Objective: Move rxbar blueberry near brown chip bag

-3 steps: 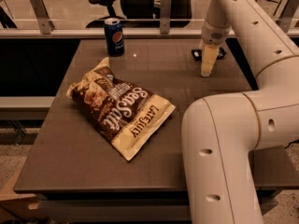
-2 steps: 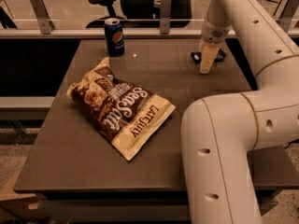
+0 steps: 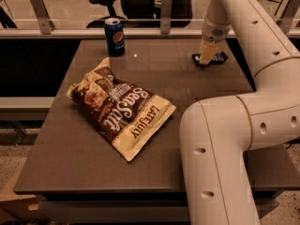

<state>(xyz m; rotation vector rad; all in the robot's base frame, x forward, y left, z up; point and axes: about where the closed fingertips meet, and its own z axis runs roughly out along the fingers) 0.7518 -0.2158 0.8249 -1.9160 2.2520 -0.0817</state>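
The rxbar blueberry (image 3: 219, 57) is a small flat dark wrapper lying at the far right of the table. My gripper (image 3: 206, 56) points down right at the bar's left half and covers part of it. The brown chip bag (image 3: 120, 108), dark brown and cream with "Sea Salt" script, lies flat in the left middle of the table, well apart from the bar and the gripper.
A blue Pepsi can (image 3: 114, 36) stands upright at the far left of the table (image 3: 70, 163). My own white arm (image 3: 220, 149) fills the right foreground over the table's right side. A railing and office chairs are behind the far edge.
My gripper has closed and risen a little. More of the bar now shows on the gripper's right. The chip bag and can have not moved.
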